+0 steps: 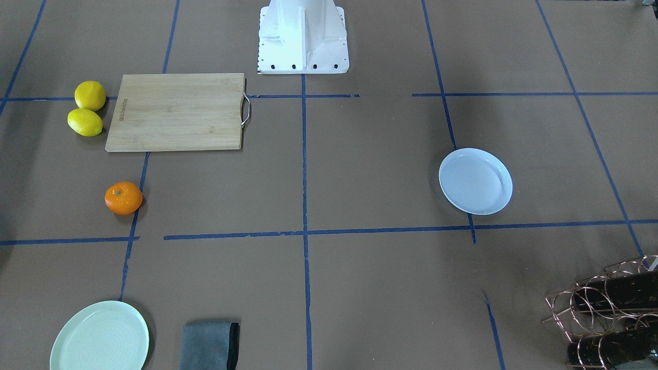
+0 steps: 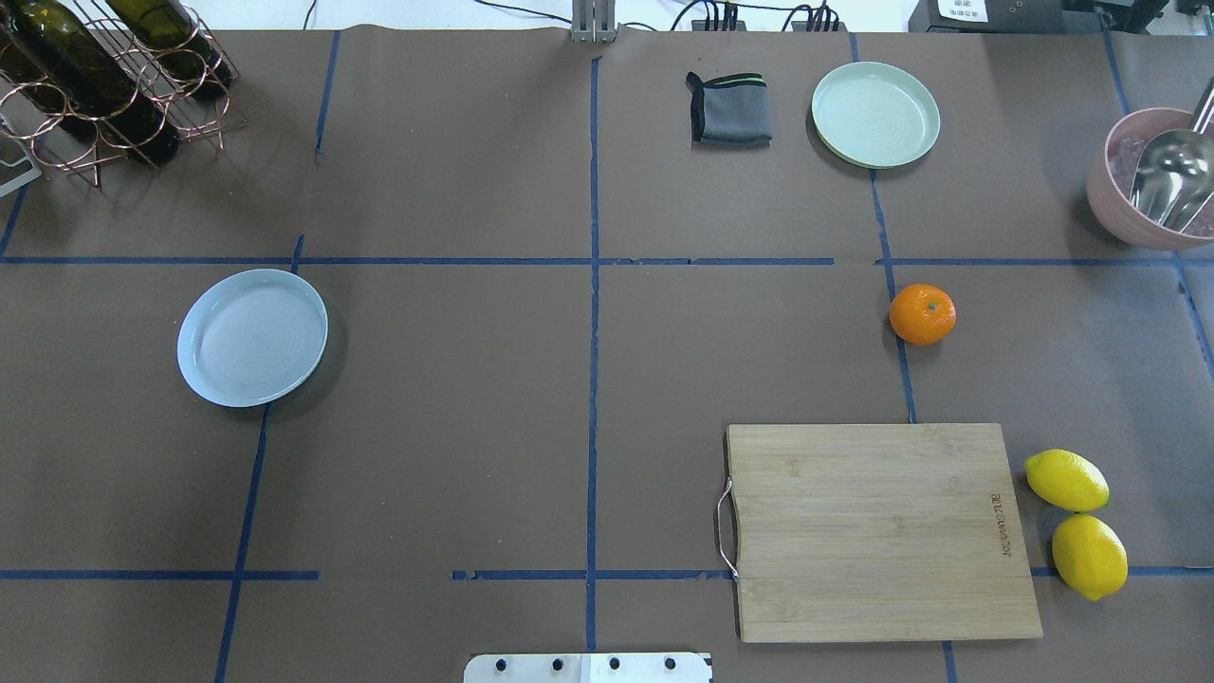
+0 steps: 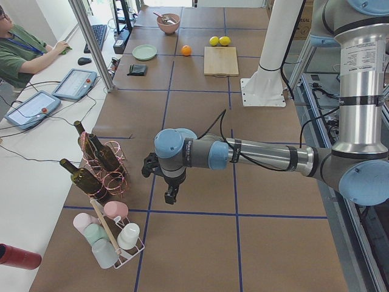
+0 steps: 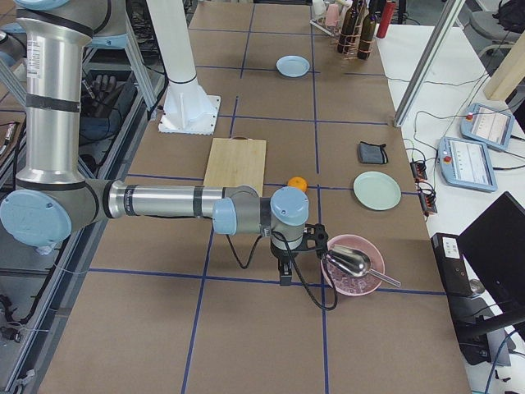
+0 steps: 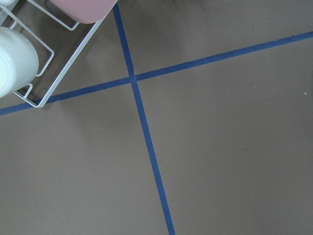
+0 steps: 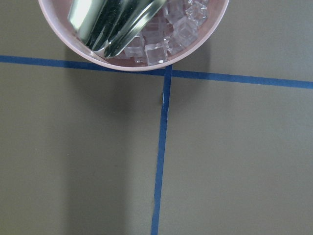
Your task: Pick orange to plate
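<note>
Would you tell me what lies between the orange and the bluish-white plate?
In the overhead view, only bare table crossed by blue tape separates the orange from the plate.

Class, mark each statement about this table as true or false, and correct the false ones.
1. The orange lies on the white plate. False: it lies on the bare table, well apart from that plate.
2. Two lemons lie beside the cutting board. True.
3. The grey cloth lies on the cutting board. False: it lies on the table beside the mint-green plate.
4. The white plate has nothing on it. True.
</note>
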`<state>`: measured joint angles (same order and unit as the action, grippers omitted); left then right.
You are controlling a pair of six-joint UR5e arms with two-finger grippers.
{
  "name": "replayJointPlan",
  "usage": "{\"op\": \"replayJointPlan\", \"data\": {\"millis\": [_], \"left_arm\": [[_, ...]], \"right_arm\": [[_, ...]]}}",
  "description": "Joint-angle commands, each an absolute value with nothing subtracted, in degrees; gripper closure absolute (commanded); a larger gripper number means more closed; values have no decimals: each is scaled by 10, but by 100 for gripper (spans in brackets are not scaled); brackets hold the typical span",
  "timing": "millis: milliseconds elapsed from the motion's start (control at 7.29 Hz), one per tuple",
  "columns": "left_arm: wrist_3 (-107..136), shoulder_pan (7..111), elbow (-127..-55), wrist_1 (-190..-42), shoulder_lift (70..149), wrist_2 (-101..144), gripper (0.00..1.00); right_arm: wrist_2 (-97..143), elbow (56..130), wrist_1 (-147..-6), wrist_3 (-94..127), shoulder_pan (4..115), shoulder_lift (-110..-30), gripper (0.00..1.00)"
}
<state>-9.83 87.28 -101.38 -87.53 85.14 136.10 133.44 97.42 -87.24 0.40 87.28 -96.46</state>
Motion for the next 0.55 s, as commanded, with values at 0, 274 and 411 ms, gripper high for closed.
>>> {"op": "replayJointPlan", "data": {"millis": [0, 274, 411], "left_arm": [[-98, 873, -1010, -875, 853, 1361, 0], [-98, 873, -1013, -876, 853, 1361, 0], [-93, 873, -1021, -876, 854, 1361, 0]], "right_arm": [[1339, 974, -873, 7, 866, -964, 0], [1339, 974, -874, 8, 860, -964, 0], [1342, 976, -872, 6, 850, -961, 0]]}}
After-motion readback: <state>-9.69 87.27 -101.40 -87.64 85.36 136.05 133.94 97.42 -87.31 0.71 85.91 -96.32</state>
